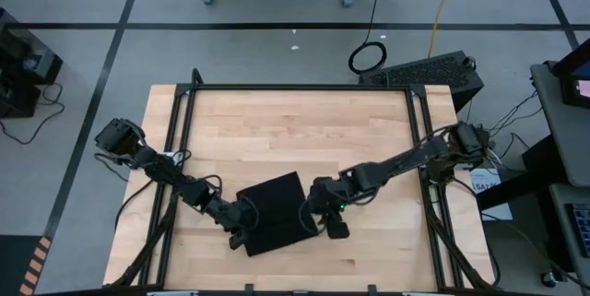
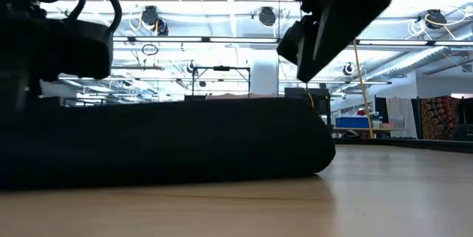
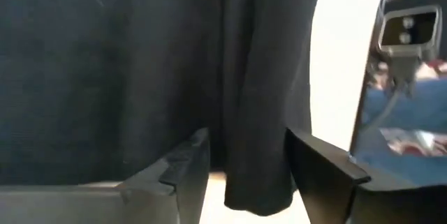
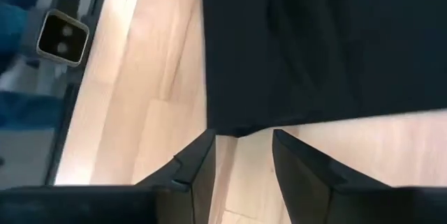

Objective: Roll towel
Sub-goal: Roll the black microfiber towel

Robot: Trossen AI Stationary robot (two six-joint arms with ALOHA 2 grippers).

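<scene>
The black towel lies folded into a tilted rectangle on the wooden table, toward its near edge; it stretches across the left and middle of the low view. My left gripper is at the towel's near left corner, about half open around a fold of it. My right gripper is at the towel's right side, slightly open and empty. In its wrist view its fingertips stand just short of a towel corner, with bare table between them. The white tag is not visible. My left gripper has a thick band of the towel along its edge between its two open fingers; the band does not quite fill the gap, and its rounded end reaches back between them. The fingers come from the table's left, low, and lie along that edge. The rest lies on the table.
A black frame rail borders the tabletop at the far side and both ends. Bare wood lies between the towel and the far edge. Both arms reach in low from the table's left and right sides.
</scene>
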